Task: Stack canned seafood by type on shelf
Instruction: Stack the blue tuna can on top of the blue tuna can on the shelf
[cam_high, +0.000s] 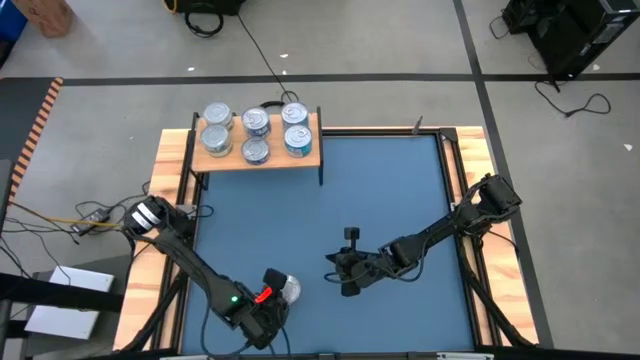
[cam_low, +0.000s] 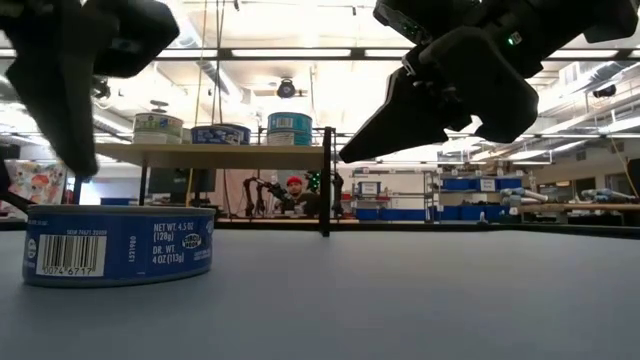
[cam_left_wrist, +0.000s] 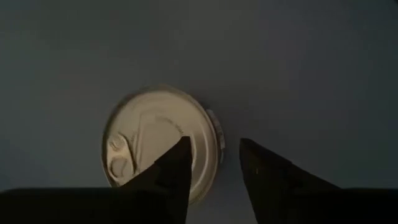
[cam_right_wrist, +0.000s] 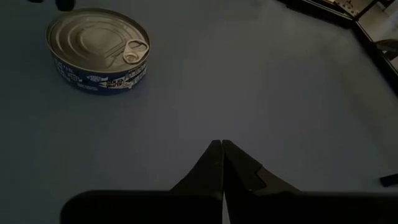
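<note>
One tin of canned seafood (cam_high: 290, 290) stands upright on the blue tabletop near its front edge; its side carries a blue label (cam_low: 118, 246). My left gripper (cam_left_wrist: 214, 149) hovers open just above it, one finger over the silvery lid (cam_left_wrist: 149, 134) and the other past the rim. In the low view the fingertip (cam_low: 82, 165) stays clear of the tin's top. Several more tins (cam_high: 256, 135) stand on the light wooden shelf (cam_high: 228, 163) at the far left. My right gripper (cam_right_wrist: 222, 146) is shut above the table's middle (cam_high: 345, 272), with the same tin (cam_right_wrist: 99, 53) ahead of it.
The shelf stands on thin black legs (cam_low: 326, 180) at the table's far edge. Open blue tabletop (cam_high: 400, 190) lies between the shelf and both grippers. A raised black frame (cam_high: 470, 160) borders the blue tabletop. A person (cam_low: 293, 187) sits in the room far behind.
</note>
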